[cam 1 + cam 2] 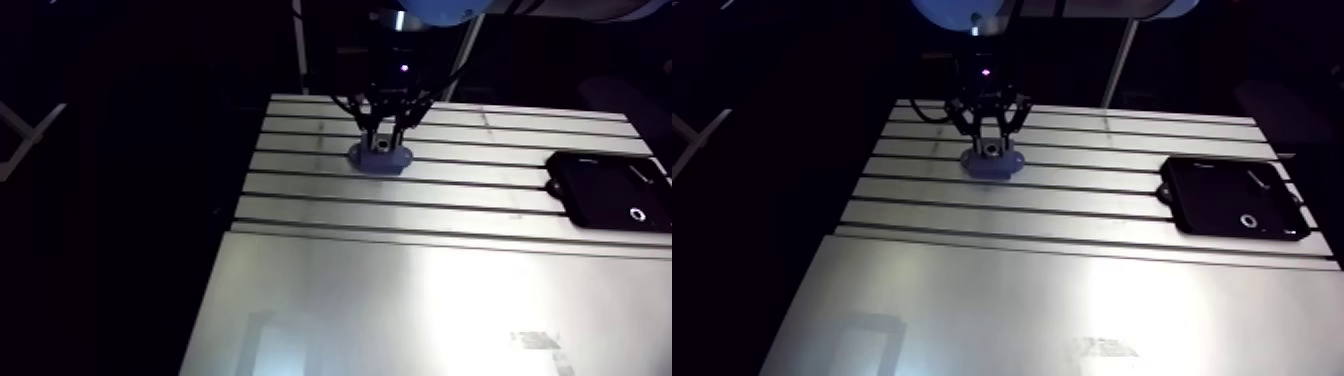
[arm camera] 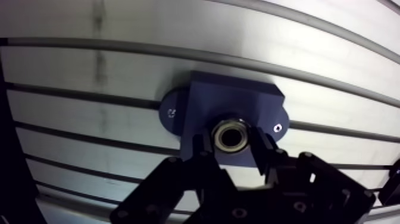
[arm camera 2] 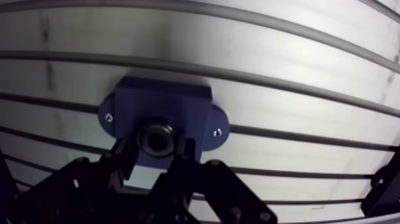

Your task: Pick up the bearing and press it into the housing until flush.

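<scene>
the fingers [image 2: 260,149] are pinched on the bearing [image 2: 231,135], which is set in the blue housing [image 2: 238,101]. a small mark [image 2: 171,112] on its flange cannot be read. the housing is laid on the counter [image 2: 89,77], with a black tray [image 1: 610,190] well apart.

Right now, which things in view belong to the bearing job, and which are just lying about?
Job in hand:
bearing, gripped over the housing's bore
blue housing, flat on the table
gripper, shut on the bearing

Lying about:
black tray, well apart from the housing
small pale ring on that tray
slotted table, only the work surface
</scene>
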Action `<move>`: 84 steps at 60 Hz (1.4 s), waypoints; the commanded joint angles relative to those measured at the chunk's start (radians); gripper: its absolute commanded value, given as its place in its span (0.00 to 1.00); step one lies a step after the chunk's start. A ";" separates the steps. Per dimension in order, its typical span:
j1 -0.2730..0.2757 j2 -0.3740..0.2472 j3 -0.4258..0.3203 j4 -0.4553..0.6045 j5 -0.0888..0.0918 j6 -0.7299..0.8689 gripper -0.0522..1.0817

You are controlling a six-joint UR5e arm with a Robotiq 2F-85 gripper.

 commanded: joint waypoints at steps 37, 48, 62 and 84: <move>0.000 -0.001 -0.001 0.002 -0.002 0.000 0.06; 0.000 -0.005 -0.001 0.006 0.001 -0.002 0.05; 0.000 -0.032 -0.013 0.021 0.003 -0.002 0.05; 0.000 -0.106 -0.065 0.165 0.002 0.008 0.49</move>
